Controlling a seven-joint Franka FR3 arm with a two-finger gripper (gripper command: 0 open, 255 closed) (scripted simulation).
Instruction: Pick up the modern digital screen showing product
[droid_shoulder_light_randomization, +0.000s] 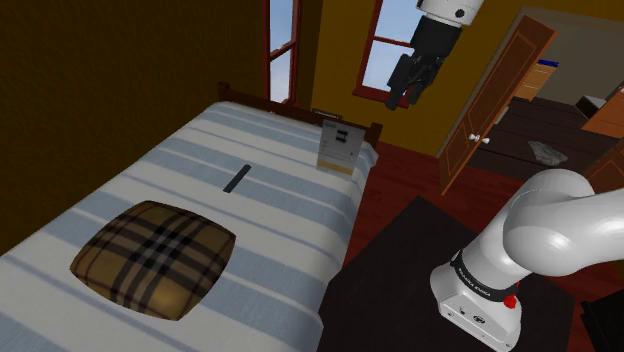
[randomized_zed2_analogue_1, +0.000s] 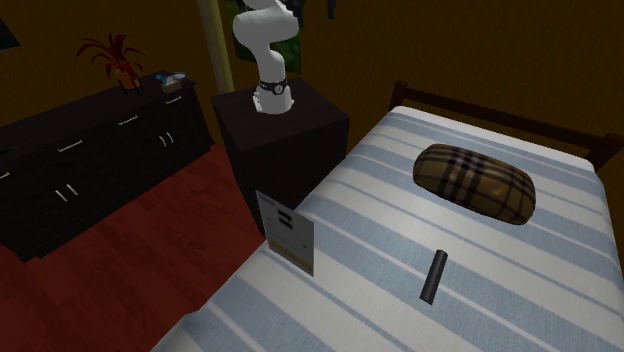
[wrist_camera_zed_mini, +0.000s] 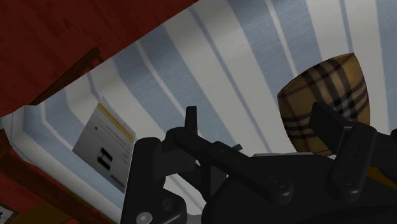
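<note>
In the shoulder view the pincer (droid_shoulder_light_randomization: 400, 98) is hanging, fingers apart, at two o'clock from the screen (droid_shoulder_light_randomization: 338, 147): probably light, stiff, slick; pinch its top edge.

1. Arm (droid_shoulder_light_randomization: 548, 228): glossy white shell made of rounded, bulging links.
2. Joint band (droid_shoulder_light_randomization: 478, 282): a dark ring above the base, with small white lettering.
3. Base (droid_shoulder_light_randomization: 470, 318): white and boxy, with a small red spot (droid_shoulder_light_randomization: 512, 300).
4. Gripper (droid_shoulder_light_randomization: 405, 97): entirely black and angular, with round screw recesses (wrist_camera_zed_mini: 275, 182) in its body.
</note>
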